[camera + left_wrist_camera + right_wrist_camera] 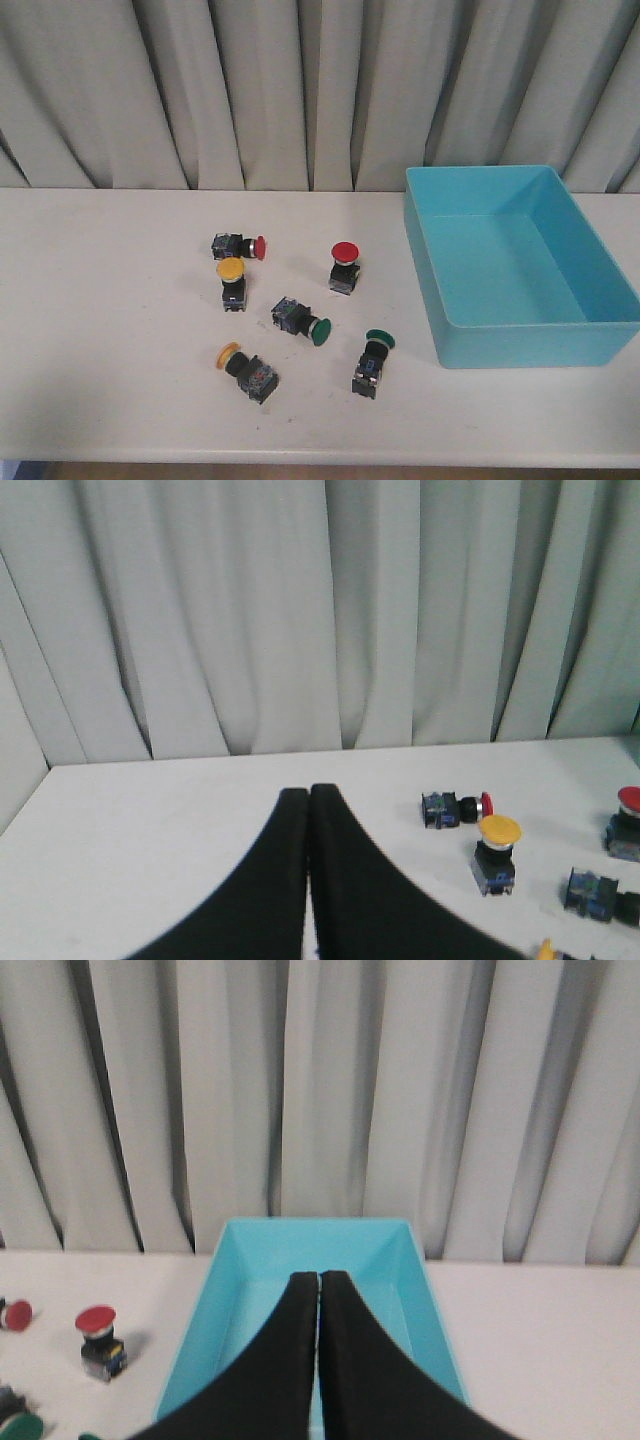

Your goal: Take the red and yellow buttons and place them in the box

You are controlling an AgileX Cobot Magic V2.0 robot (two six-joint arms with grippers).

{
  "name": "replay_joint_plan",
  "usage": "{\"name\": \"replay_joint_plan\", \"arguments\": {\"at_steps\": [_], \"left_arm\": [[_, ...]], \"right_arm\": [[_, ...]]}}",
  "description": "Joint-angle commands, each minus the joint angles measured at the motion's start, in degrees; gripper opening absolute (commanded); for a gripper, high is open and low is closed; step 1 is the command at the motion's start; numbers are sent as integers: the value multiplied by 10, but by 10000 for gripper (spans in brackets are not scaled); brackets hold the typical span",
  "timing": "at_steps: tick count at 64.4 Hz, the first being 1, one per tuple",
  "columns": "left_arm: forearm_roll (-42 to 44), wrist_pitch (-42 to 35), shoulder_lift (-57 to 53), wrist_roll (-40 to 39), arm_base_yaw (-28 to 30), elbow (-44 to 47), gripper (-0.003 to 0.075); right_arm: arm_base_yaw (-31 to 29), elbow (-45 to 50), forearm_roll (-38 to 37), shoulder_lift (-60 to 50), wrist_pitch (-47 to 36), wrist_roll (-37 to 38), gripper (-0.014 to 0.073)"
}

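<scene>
Two red buttons lie on the white table: one on its side (241, 246), one upright (344, 266). Two yellow buttons are there too: one upright (232, 283), one on its side (246, 368). The turquoise box (500, 345) stands at the right and holds nothing. Neither arm shows in the front view. My left gripper (307, 794) is shut and empty, left of the side-lying red button (456, 809) and the yellow button (496, 852). My right gripper (320, 1277) is shut and empty, in line with the box (230, 1285); the upright red button (100, 1341) is to its left.
Two green-capped buttons lie among the others, one on its side (301, 320), one tilted (372, 362) nearest the box. Grey curtains hang behind the table. The table's front edge runs along the bottom of the front view.
</scene>
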Motion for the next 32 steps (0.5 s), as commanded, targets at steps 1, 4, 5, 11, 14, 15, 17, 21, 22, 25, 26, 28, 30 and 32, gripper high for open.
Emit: {"name": "replay_joint_plan", "arguments": {"at_steps": [1, 4, 5, 11, 14, 15, 17, 21, 22, 25, 26, 28, 30, 32], "left_arm": [[-2, 10, 76, 21, 1, -60, -7], [-2, 23, 107, 25, 1, -71, -7], [-4, 24, 118, 25, 1, -73, -7], [-4, 34, 167, 24, 1, -74, -7], [-4, 41, 185, 22, 1, -74, -7], [-4, 43, 190, 22, 1, -73, -7], [-4, 48, 199, 22, 1, -73, -7], [-4, 59, 217, 22, 1, -73, -7], [-4, 61, 223, 22, 1, -73, -7], [-4, 67, 232, 22, 1, -73, -7], [-4, 69, 235, 22, 1, -73, -7], [-4, 71, 240, 22, 1, -73, -7], [-4, 72, 247, 22, 1, -73, -7], [-4, 72, 254, 22, 1, -73, -7]], "right_arm": [[-3, -54, -5, 60, 3, -3, -4], [-3, -66, -5, 86, 15, -3, -4], [-3, -66, -5, 97, 17, -3, -4], [-3, -64, -3, 144, 27, -3, -4], [-3, -64, -1, 165, 42, -3, -4], [-3, -64, 0, 170, 47, -3, -4], [-3, -64, 0, 184, 58, -3, -4], [-3, -64, 0, 203, 71, -3, -4], [-3, -64, 0, 209, 73, -3, -4], [-3, -64, 0, 224, 76, -3, -4], [-3, -64, 0, 228, 77, -3, -4], [-3, -64, 0, 234, 79, -3, -4], [-3, -64, 0, 242, 83, -3, -4], [-3, -64, 0, 247, 85, -3, -4]]}}
